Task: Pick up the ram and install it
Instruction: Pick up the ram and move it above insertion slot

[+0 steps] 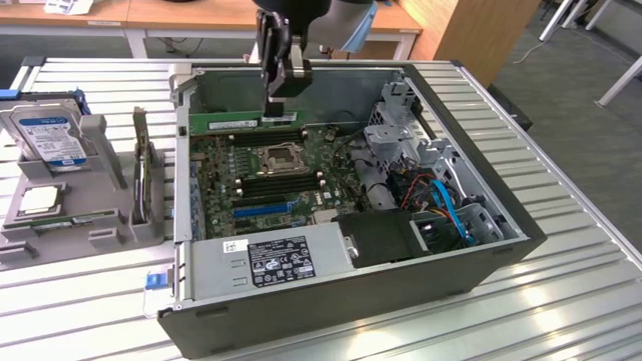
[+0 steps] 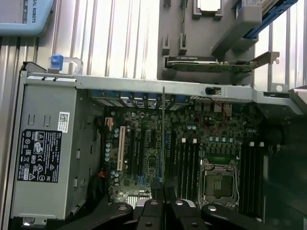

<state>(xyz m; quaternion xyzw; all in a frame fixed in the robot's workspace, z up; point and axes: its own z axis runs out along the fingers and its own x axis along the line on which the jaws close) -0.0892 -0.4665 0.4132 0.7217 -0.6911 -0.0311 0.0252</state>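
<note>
The gripper (image 1: 281, 111) is closed narrow on the ram (image 1: 236, 122), which hangs clear above the motherboard (image 1: 216, 180) inside the open computer case (image 1: 482, 263) on the table (image 1: 561, 316). The ram is not seated in any slot.

Orientation: in the exterior view the ram's long axis runs level, from the gripper toward the exterior view's left, so the grip appears to be nearer one end than the middle. In the wrist view the ram (image 2: 163, 139) is seen edge-on as a thin line leading out from between the fingers of the gripper (image 2: 164, 194).

Key relation: the ram's long axis is parallel to the black memory slots. One bank (image 1: 266, 139) lies on the far side of the CPU socket (image 1: 279, 158), and the other bank (image 1: 276, 179) lies on the near side. Both are below the ram. Because the ram is raised, the views place it differently against the board, so the bank directly beneath it cannot be determined.
</note>
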